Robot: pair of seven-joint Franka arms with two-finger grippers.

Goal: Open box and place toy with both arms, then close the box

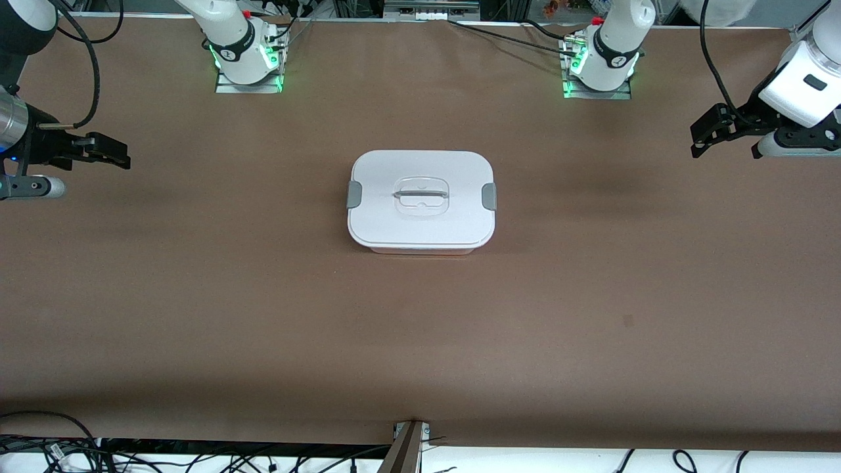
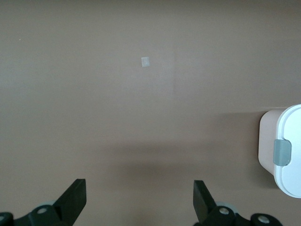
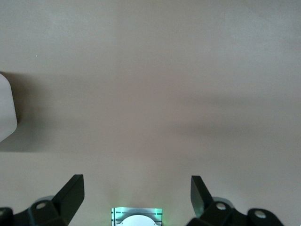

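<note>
The box [image 1: 421,200] stands in the middle of the table with its flat white lid on, a grey clip [image 1: 354,194] at each end and a clear recessed handle [image 1: 421,194] on top. Its pink wall and one clip show in the left wrist view, box [image 2: 286,150]. A bit of the side wall shows in the right wrist view, box [image 3: 6,113]. The toy is out of view. My left gripper [image 1: 698,146] hangs open over bare table at the left arm's end, apart from the box, left gripper [image 2: 139,193]. My right gripper [image 1: 120,157] hangs open over the right arm's end, right gripper [image 3: 137,190]. Both are empty.
Both arm bases [image 1: 248,59] [image 1: 601,62] with green lights stand along the table's edge farthest from the front camera. A tiny pale square [image 2: 145,61] lies on the brown tabletop. Cables [image 1: 59,450] lie off the near edge. The right arm's base [image 3: 137,217] shows under its gripper.
</note>
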